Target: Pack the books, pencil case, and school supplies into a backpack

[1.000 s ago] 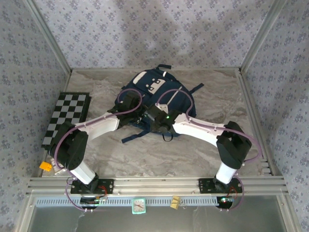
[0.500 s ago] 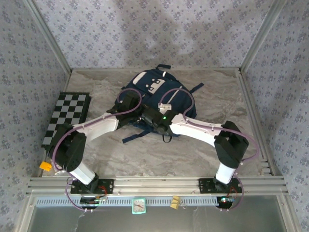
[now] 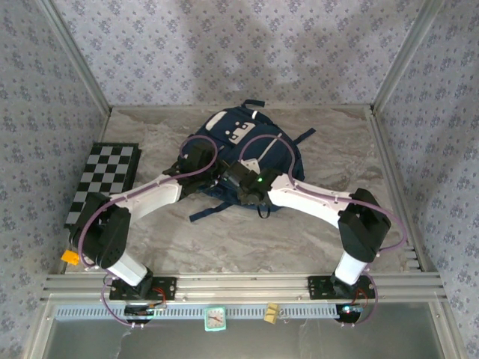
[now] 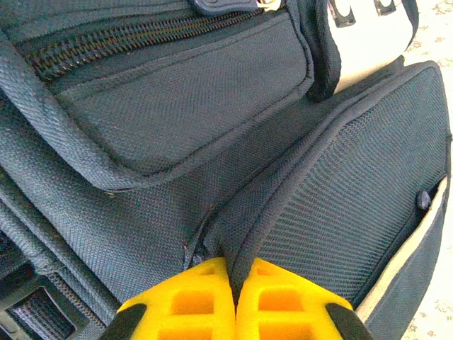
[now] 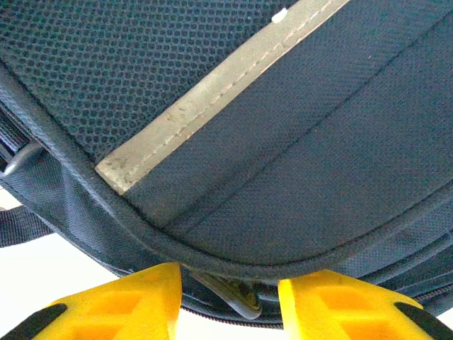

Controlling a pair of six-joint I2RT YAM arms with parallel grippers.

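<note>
Grey marbled tabletop, papered walls close around, open stretches front and right. Navy fabric backpack sits mid-table; left gripper pinches its fabric, right gripper half-open astride its zip pull.

Place: a robotics lab test cell, my workplace.
Underfoot: marble-look table.
Around the table: patterned cloth walls on aluminium posts.
Table's near edge: slotted metal rail where I am bolted down.
</note>
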